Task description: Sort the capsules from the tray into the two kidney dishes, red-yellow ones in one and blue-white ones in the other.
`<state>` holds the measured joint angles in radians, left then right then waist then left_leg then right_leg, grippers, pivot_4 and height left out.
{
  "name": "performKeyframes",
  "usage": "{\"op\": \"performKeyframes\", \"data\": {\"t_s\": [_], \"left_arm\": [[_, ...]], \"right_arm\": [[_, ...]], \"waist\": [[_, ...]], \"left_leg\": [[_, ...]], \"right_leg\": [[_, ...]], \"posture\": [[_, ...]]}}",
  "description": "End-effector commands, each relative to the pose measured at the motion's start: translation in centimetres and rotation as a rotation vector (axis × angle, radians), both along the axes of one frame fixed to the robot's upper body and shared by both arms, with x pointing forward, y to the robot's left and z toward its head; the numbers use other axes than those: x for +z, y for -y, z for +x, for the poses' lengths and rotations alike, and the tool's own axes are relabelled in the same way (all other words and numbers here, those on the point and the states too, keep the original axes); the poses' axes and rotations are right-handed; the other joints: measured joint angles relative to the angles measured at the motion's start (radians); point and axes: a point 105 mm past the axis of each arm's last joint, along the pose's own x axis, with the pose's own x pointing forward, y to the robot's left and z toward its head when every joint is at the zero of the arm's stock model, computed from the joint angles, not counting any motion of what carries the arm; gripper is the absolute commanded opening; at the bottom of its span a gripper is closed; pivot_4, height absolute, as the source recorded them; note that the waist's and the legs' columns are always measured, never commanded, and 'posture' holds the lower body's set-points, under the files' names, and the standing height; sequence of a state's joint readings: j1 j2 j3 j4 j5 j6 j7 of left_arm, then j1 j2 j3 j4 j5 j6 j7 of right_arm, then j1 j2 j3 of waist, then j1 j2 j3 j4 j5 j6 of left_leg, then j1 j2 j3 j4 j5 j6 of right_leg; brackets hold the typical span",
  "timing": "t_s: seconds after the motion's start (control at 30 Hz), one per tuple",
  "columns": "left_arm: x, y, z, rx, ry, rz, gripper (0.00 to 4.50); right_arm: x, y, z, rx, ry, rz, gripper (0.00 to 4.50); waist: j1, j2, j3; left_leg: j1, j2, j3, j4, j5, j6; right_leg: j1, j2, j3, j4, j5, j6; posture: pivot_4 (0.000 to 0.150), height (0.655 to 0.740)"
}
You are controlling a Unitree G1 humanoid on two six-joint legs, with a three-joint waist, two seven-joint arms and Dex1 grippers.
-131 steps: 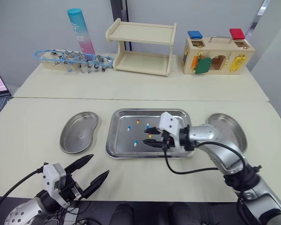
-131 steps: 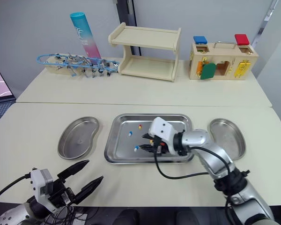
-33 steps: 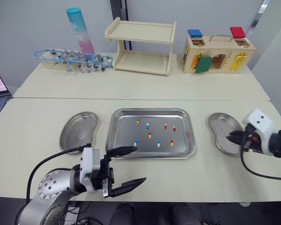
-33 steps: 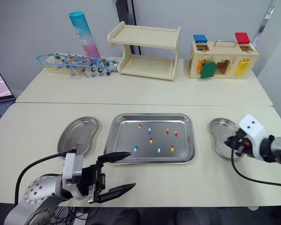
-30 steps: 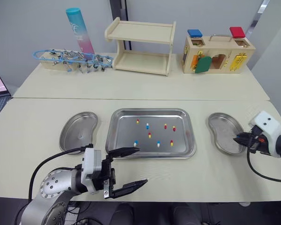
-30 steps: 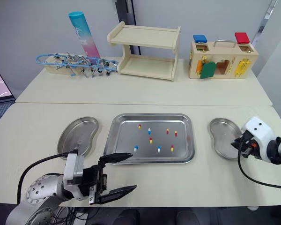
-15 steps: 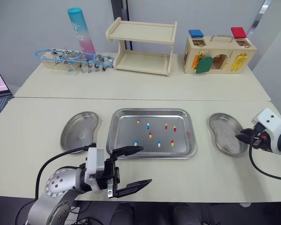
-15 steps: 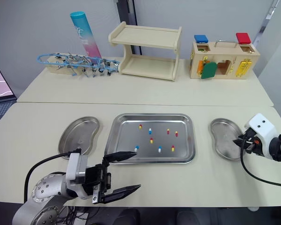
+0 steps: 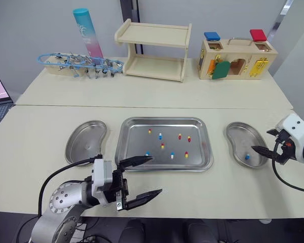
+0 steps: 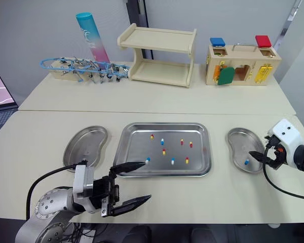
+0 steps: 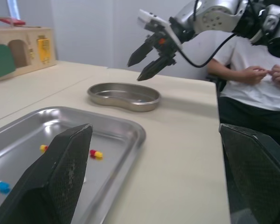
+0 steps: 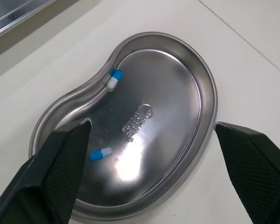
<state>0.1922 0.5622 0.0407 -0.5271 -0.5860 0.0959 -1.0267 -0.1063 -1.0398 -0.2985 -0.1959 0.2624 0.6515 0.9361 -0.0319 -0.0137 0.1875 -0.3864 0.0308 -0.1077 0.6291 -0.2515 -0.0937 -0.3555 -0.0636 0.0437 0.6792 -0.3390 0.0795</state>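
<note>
The right arm stretches low over the bench (image 9: 40, 126), its right fingers (image 12: 56, 177) spread wide and empty above the right kidney dish (image 12: 168, 93). Two blue-white capsules (image 12: 101, 153) lie in that dish, one near a fingertip and the other against the wall. The left fingers (image 9: 137, 161) gape wide, empty, at the tray's (image 9: 119, 147) front edge.

Wooden shelf (image 9: 153, 50): two tiers, far centre of tabletop (image 9: 142, 95).
Teal-pink tube (image 9: 87, 31): upright, behind blue wire rack (image 9: 76, 65).
Latch box (image 9: 236, 59): far right.
Person (image 11: 254, 88): seated, white shirt.
</note>
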Motion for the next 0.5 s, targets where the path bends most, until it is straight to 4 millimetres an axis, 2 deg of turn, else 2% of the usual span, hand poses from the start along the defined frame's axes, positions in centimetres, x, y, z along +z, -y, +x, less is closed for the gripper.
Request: {"op": "performKeyframes", "data": {"t_s": [0.03, 0.1, 0.23, 0.33, 0.5], "left_arm": [[0.3, -3.0, 1.3, 0.218, 0.038, 0.039, 4.5], [0.1, -5.2, 2.0, 0.355, 0.035, 0.069, 4.5], [-0.2, -11.0, 2.5, 0.608, 0.008, 0.131, 4.5], [-0.2, -16.5, 2.6, 0.83, -0.007, 0.157, 4.5], [-1.1, -25.0, 0.2, 1.087, -0.074, 0.262, 4.5]], "right_arm": [[1.3, 0.1, -0.5, 0.082, 0.08, -0.032, 4.49], [1.2, 0.1, -0.9, 0.134, 0.11, -0.037, 4.49], [1.1, 0.4, -2.2, 0.245, 0.173, -0.035, 4.49], [0.3, 1.3, -3.1, 0.265, 0.133, -0.01, 4.49], [-0.7, 3.4, -4.1, 0.277, 0.035, -0.06, 4.49]], "waist": [[0.0, 0.0, 0.0], [0.0, 0.0, 0.0], [0.0, 0.0, 0.0], [0.0, -0.001, 0.0], [-0.003, -0.001, 0.0]], "left_leg": [[0.0, 0.0, 0.0, 0.0, 0.0, 0.0], [0.0, 0.0, 0.0, 0.0, 0.0, 0.0], [0.003, 0.0, 0.0, 0.0, 0.0, 0.0], [0.004, 0.0, 0.0, 0.0, 0.0, 0.0], [0.005, 0.0, 0.001, 0.0, 0.0, 0.0]], "right_leg": [[0.0, 0.0, 0.0, 0.0, 0.0, 0.0], [0.0, 0.0, 0.0, 0.0, 0.0, 0.0], [0.003, 0.0, 0.0, 0.0, 0.0, 0.0], [0.003, 0.0, 0.0, 0.0, 0.0, 0.0], [0.003, 0.0, 0.0, 0.0, 0.0, 0.0]], "posture": [[0.15, 0.74], [0.15, 0.74], [0.15, 0.74], [0.15, 0.74], [0.15, 0.74]]}}
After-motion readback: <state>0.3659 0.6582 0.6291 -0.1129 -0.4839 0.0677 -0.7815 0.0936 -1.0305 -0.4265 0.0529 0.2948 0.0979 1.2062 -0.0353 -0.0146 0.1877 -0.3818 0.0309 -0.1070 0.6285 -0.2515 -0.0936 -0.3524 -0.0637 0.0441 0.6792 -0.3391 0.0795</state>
